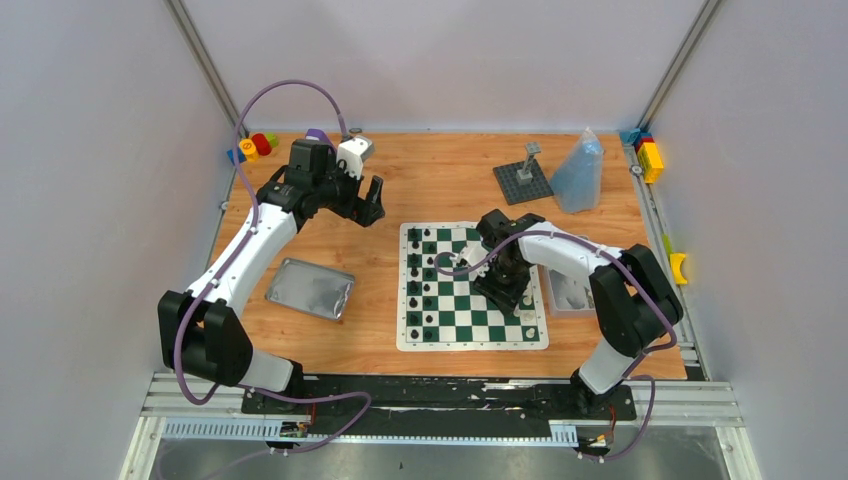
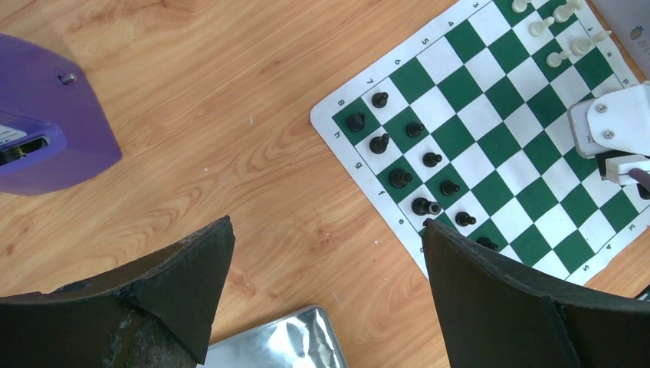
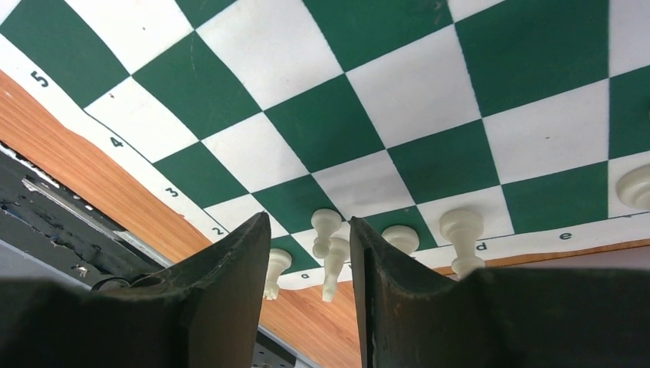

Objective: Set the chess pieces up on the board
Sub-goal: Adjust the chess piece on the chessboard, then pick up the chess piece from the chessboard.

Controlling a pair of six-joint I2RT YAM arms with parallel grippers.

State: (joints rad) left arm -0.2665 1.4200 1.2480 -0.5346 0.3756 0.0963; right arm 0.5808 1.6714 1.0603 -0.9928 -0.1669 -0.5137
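Observation:
The green and white board lies at the table's middle. Several black pieces stand in its two left columns, and they also show in the left wrist view. Several white pieces stand along the board's right edge rows. My right gripper hangs low over those rows. Its jaws are open a little, with three white pieces seen in the gap and nothing gripped. My left gripper is wide open and empty over bare wood, off the board's far left corner.
A silver tin lies left of the board. A dark grey studded plate with a post and a blue bag stand at the back right. A clear tray sits right of the board. Toy blocks sit at the back corners.

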